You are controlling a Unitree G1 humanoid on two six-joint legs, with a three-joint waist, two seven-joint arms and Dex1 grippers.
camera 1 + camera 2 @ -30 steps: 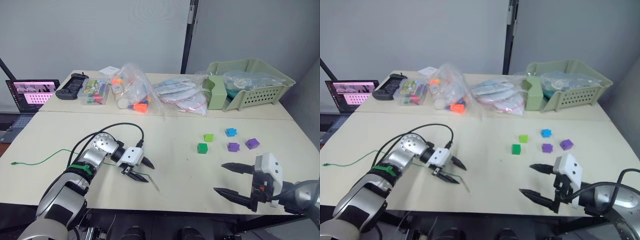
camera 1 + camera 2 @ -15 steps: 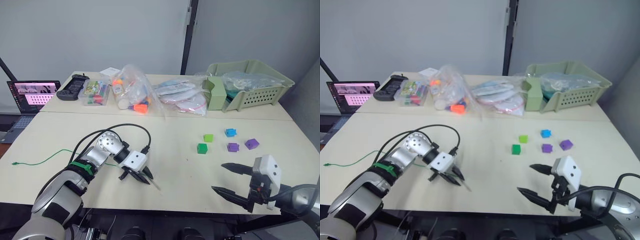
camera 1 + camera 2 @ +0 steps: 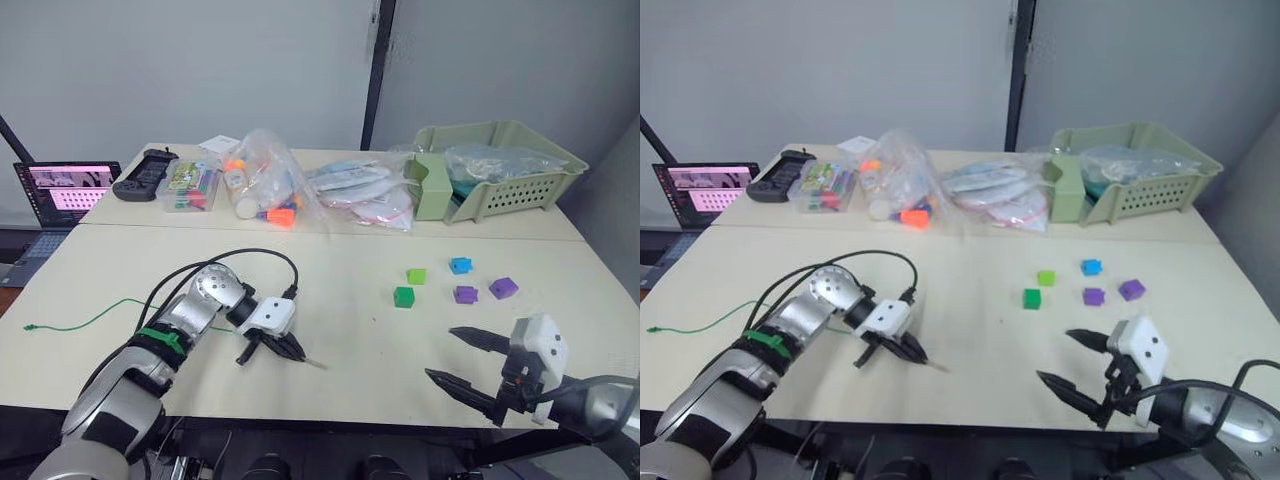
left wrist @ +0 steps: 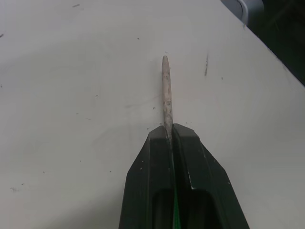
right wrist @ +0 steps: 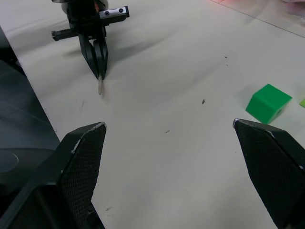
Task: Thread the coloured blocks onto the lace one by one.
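- The lace [image 3: 90, 320] is a hair-thin green cord lying in a loose curve on the matte cream table [image 3: 340, 300]. It trails from the table's left side to the left gripper [image 3: 297, 352].
- The cord ends in a short, stiff, pale tip [image 4: 166, 90], tapered to a blunt point with a rough, speckled surface.
- The left gripper's two black fingers are pinched together on the lace right behind that tip. The tip pokes out past them, low over the tabletop, and green cord shows in the slit between the fingers.
- The right gripper [image 3: 470, 362] hovers near the table's front right edge. Its fingers are spread wide with nothing between them, and the pads [image 5: 81, 157] have a fine woven-mesh texture.
- The coloured blocks are small, smooth plastic cubes, loosely grouped on the right half of the table and well apart from both grippers.
- They are a dark green block [image 3: 404, 296], a light green block [image 3: 417, 275], a bright blue block [image 3: 461, 265] and two purple ones [image 3: 466, 294] [image 3: 504, 288].
- Open tabletop lies between the pale tip and the blocks.
- At the back sit crinkled clear bags of toys [image 3: 265, 190], a pale green slotted basket [image 3: 500, 170], a black controller [image 3: 145, 172] and a laptop [image 3: 60, 195].
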